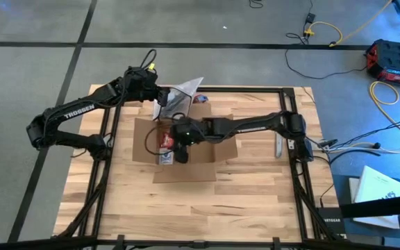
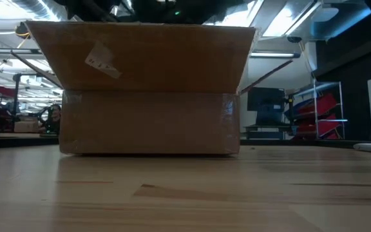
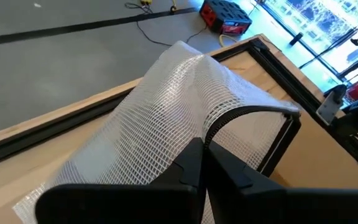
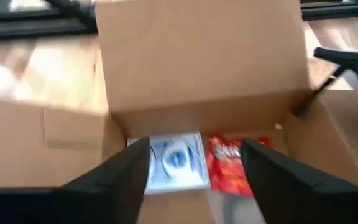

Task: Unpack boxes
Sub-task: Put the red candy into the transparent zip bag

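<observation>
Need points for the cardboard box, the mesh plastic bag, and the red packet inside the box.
cardboard box [image 2: 150,122], low view, on its front wall.
mesh plastic bag [image 3: 166,118], left wrist view, on its gridded side.
red packet [image 4: 229,165], right wrist view, on its printed face.

Shallow brown cardboard box [image 1: 186,149] sits mid-table, flaps open, clear tape shining at its corners.

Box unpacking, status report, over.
Left pincer shut on plastic bag at far edge. Right pincer open over open box. Red packet, blue-white item inside.
</observation>
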You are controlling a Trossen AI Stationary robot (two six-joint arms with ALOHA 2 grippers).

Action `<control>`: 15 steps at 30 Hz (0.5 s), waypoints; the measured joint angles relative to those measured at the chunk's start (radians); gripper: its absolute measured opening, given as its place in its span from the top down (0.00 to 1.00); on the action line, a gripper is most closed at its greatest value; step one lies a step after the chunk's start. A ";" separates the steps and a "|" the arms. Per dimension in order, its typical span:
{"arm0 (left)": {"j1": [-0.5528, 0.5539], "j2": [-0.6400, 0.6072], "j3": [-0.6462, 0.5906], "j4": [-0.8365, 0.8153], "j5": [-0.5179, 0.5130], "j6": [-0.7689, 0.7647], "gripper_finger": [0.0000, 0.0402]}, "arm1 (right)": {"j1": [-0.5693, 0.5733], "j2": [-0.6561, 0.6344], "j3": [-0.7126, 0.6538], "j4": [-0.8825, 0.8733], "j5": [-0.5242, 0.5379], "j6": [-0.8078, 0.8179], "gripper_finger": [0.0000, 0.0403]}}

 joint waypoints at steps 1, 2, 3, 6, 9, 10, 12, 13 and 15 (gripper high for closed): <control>0.000 0.000 0.000 0.001 0.000 0.003 1.00 | 0.000 0.015 0.000 0.034 -0.002 0.021 0.35; -0.001 0.000 0.000 -0.002 0.000 0.009 1.00 | 0.000 0.028 0.000 0.049 -0.003 0.056 0.33; -0.003 0.000 0.000 -0.006 0.000 0.013 1.00 | -0.001 0.038 0.000 0.040 -0.003 0.107 0.31; -0.003 0.000 0.000 -0.011 0.000 0.034 1.00 | -0.001 0.071 -0.001 -0.003 -0.008 0.295 0.28; -0.003 0.000 0.000 -0.011 0.000 0.048 1.00 | -0.001 0.097 -0.002 -0.011 -0.052 0.488 0.28; -0.003 0.000 0.000 -0.011 0.000 0.047 1.00 | -0.001 0.104 -0.002 -0.009 -0.071 0.538 0.29; -0.003 0.000 0.000 -0.012 0.000 0.044 1.00 | 0.000 0.118 -0.002 -0.007 -0.093 0.620 0.29; -0.003 0.000 0.000 -0.016 0.000 0.044 1.00 | 0.000 0.125 -0.002 -0.008 -0.098 0.660 0.29; -0.003 0.000 0.000 -0.017 0.000 0.044 1.00 | 0.000 0.136 -0.002 -0.004 -0.100 0.743 0.29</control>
